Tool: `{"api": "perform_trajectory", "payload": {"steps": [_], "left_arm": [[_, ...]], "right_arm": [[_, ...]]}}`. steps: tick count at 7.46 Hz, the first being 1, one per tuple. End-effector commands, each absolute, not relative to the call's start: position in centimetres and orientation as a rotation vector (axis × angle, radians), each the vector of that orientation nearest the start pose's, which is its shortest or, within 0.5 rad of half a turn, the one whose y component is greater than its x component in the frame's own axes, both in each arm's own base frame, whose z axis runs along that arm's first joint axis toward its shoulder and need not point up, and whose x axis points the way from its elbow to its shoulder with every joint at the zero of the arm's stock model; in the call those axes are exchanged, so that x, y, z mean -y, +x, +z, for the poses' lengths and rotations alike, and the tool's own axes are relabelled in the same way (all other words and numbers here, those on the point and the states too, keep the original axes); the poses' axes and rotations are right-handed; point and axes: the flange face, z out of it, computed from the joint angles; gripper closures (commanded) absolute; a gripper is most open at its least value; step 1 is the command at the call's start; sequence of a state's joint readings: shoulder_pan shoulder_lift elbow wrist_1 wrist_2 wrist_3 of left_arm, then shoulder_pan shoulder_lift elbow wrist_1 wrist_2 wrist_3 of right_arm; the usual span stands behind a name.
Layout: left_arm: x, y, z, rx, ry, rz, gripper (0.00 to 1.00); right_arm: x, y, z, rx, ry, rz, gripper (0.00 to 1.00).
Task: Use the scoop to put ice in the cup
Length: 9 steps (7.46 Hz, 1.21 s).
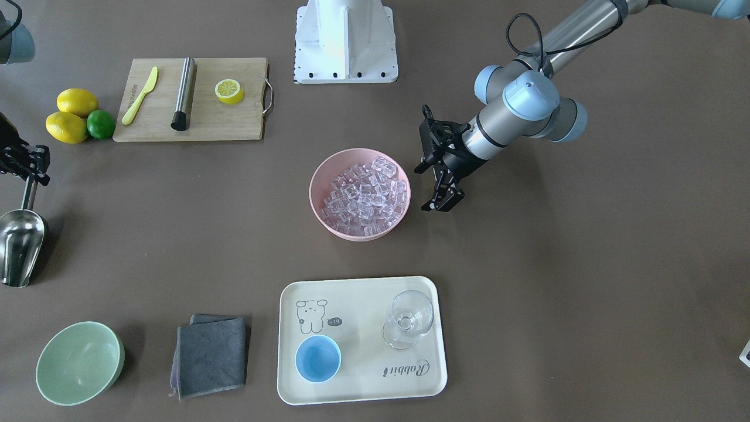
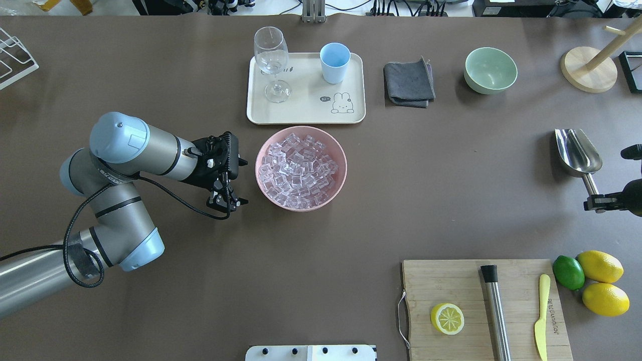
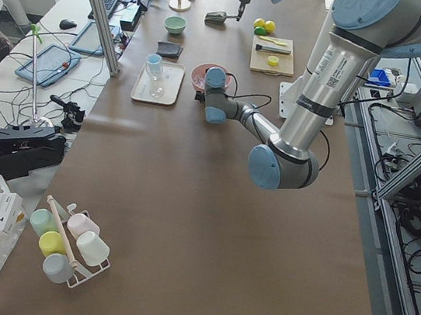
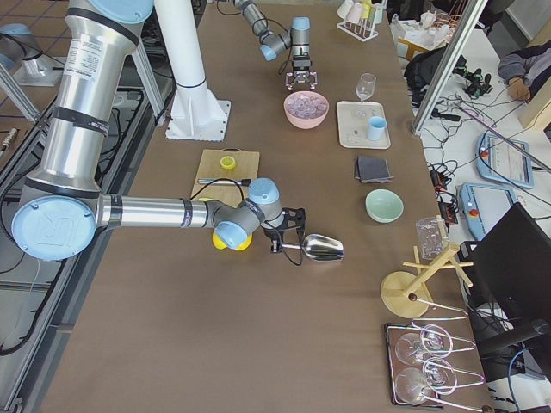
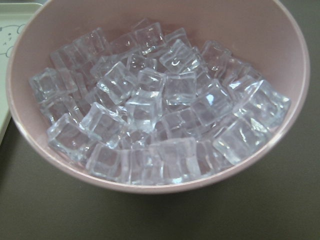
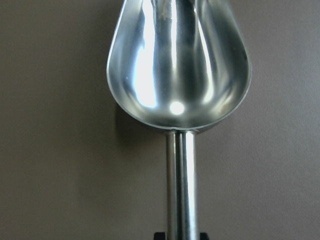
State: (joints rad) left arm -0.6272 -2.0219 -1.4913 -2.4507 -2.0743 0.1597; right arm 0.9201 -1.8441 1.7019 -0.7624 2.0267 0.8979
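Observation:
The ice (image 1: 366,190) fills a pink bowl (image 1: 319,176) at mid-table; the left wrist view shows the ice (image 5: 150,105) close up. My left gripper (image 2: 244,182) is open and empty, just beside the bowl's rim (image 2: 261,150). The light-blue cup (image 1: 317,358) stands empty on a cream tray (image 1: 363,387), also seen from overhead (image 2: 334,61). My right gripper (image 2: 595,203) is closing on the handle of the steel scoop (image 2: 578,150), far from the bowl. The scoop's trough (image 6: 177,65) is empty and lies low over the table.
A clear stemmed glass (image 1: 409,319) stands on the tray beside the cup. A grey cloth (image 1: 210,354) and a pale green bowl (image 1: 79,363) lie along the same edge. A cutting board (image 1: 234,123) holds a steel cylinder, plastic knife and lemon half; lemons and a lime sit beside it.

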Motion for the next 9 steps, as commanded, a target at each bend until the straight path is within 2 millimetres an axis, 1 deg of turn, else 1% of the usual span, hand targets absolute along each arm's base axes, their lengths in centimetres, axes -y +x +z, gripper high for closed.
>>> {"api": "perform_trajectory", "payload": {"steps": [1,2,3,4,5,6,7,8,9], "left_arm": [[45.8,48.7,33.7,-0.952,1.034,1.243,0.01],[45.2,49.1,33.8,-0.956,1.047,1.243,0.01],[45.2,49.2,33.8,-0.960,1.047,1.240,0.01],[45.2,49.3,33.2,-0.993,1.012,1.185,0.01],[45.2,49.2,33.3,-1.034,0.952,1.104,0.01],[44.9,49.6,33.3,-1.032,0.954,1.107,0.01],[44.7,49.9,33.4,-1.034,0.952,1.109,0.01],[44.5,50.6,33.0,-1.024,0.962,1.106,0.01],[43.7,52.0,31.9,-1.014,0.988,1.103,0.01]], "right_arm": [[37.8,-17.5,62.4,0.775,0.170,0.070,1.00],[37.8,-17.6,61.4,0.780,0.167,0.041,1.00],[37.6,-17.8,59.8,0.788,0.141,-0.017,1.00],[37.8,-17.1,58.3,0.775,0.151,-0.091,1.00],[38.2,-16.1,56.4,0.744,0.163,-0.150,1.00],[38.6,-14.6,55.4,0.728,0.186,-0.203,1.00],[39.1,-12.7,55.2,0.742,0.220,-0.272,1.00],[39.5,-11.3,54.9,0.746,0.270,-0.349,1.00],[39.7,-10.3,54.0,0.736,0.335,-0.426,1.00]]}}
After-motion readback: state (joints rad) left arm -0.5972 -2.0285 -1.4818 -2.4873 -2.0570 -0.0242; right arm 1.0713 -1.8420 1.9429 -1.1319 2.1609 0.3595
